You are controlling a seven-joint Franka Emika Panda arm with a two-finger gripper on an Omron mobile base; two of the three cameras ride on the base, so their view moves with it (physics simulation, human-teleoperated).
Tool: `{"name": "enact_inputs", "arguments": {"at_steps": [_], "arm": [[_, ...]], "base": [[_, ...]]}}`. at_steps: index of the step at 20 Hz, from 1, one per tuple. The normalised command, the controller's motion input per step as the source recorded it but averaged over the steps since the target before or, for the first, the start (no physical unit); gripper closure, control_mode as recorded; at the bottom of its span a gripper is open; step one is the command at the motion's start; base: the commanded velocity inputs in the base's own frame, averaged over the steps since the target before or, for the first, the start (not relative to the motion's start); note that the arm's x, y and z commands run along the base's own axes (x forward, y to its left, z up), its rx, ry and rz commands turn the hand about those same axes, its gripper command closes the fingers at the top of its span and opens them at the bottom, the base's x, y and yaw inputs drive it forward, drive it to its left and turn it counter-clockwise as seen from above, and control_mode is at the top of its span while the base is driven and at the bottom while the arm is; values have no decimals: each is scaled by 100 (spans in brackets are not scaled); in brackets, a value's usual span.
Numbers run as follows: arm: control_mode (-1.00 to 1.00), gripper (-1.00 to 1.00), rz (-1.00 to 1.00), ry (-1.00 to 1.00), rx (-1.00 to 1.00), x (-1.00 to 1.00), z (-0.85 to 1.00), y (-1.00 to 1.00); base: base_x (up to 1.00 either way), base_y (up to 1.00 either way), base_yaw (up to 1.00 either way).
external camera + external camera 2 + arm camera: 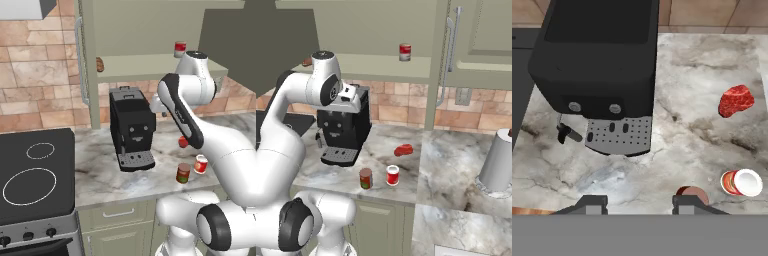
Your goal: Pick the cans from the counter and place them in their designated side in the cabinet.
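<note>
end effector [639,202]: open, empty, high over the desk [702,130] | dark can [366,178] and red can [392,175]: upright, side by side near the desk's front edge | third can [404,52]: on cabinet shelf [386,70] (red, white band) | coffee machine [342,132]: left of the cans | red lump [403,150]: behind them

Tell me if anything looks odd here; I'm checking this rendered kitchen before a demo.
A raw red meat chunk lies bare on the counter, beside the coffee machine. Both counter cans stand upright; nothing is spilled.
</note>
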Motion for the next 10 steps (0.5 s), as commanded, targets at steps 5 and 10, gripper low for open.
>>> {"name": "enact_inputs", "arguments": {"at_steps": [5,10], "arm": [[-100,-100,0,0,0,-8,-4,0],[-100,-100,0,1,0,-14,-29,0]], "base": [[0,0,0],[0,0,0]]}}
